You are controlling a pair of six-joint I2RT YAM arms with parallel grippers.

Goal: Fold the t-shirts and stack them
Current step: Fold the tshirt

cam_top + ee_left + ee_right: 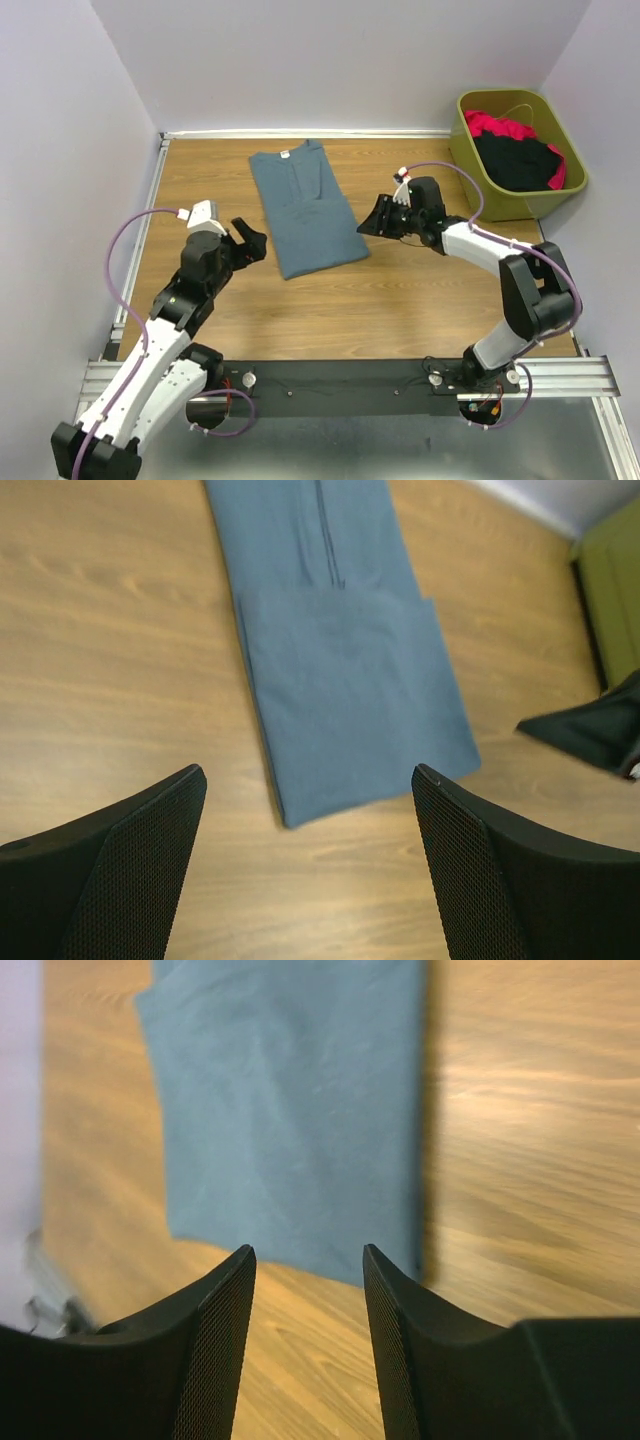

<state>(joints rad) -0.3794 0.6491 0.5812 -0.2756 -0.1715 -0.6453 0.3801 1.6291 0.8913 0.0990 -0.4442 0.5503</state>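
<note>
Since the blue shirt [305,205] already lies as a long narrow strip on the table [400,300], the coming fold probably turns on how its length runs. The collar end sits at the far side. The hem end points toward the arms and slants a little to the right.

On the left, the left pincer [252,240] hovers just beside the near left corner of the strip. Its jaws are spread wide and hold nothing. Its wrist view shows that corner lying between the two fingers, a little ahead of them. Bare wood lies open to the left and toward the arms, so there is room to work.

In the middle, the strip looks flat, with both long edges free of anything else.

On the right, the right pincer [372,220] faces the near right corner from just beside the right edge. Its jaws are parted by a smaller gap, with nothing between them. Each arm looks about equally near its own corner, so lifting the hem end together and carrying it toward the collar seems the likely move.

Far right, well apart from the strip, the green bin [470,165] holds a black shirt [515,160] and a red shirt [495,125], not yet folded
</note>
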